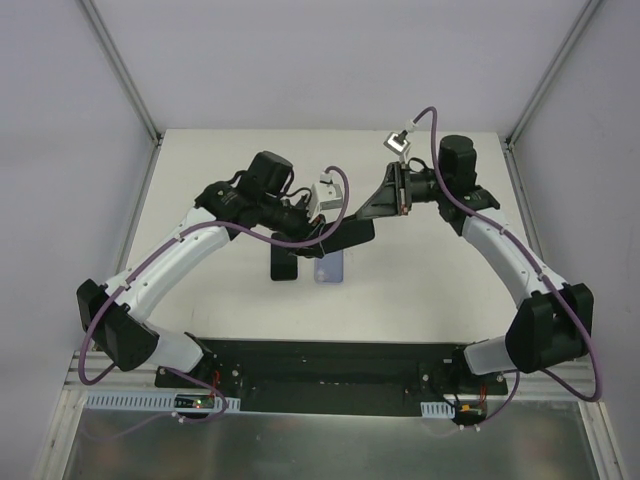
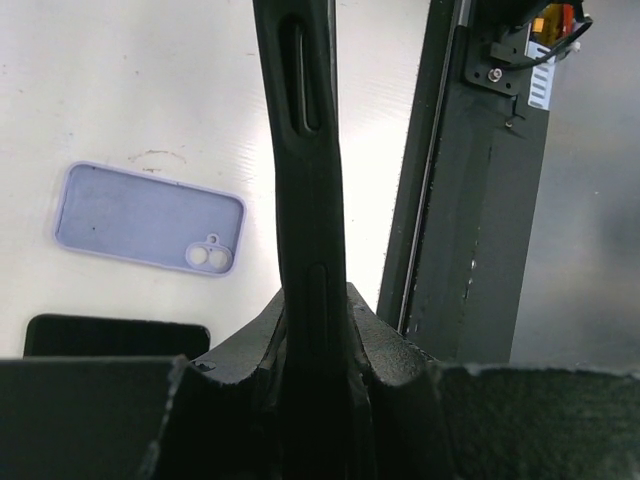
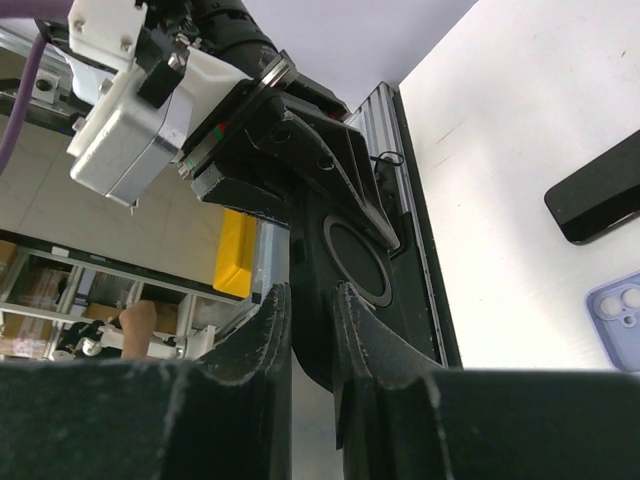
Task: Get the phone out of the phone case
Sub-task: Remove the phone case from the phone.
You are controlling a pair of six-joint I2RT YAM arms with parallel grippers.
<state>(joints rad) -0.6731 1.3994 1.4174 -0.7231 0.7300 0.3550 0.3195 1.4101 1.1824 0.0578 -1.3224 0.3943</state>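
Both grippers hold one black phone case (image 1: 352, 232) in the air above the table's middle. My left gripper (image 1: 328, 232) is shut on its thin edge, which rises between the fingers in the left wrist view (image 2: 308, 150) and shows button slots. My right gripper (image 1: 388, 205) is shut on the other end; the right wrist view shows the case's back (image 3: 345, 260) with a round ring. I cannot tell whether a phone is inside it. A black phone (image 1: 283, 264) lies flat on the table below.
An empty lavender phone case (image 1: 329, 266) lies next to the black phone; both show in the left wrist view, the case (image 2: 150, 218) and the phone (image 2: 115, 335). The black base rail (image 1: 330, 375) runs along the near edge.
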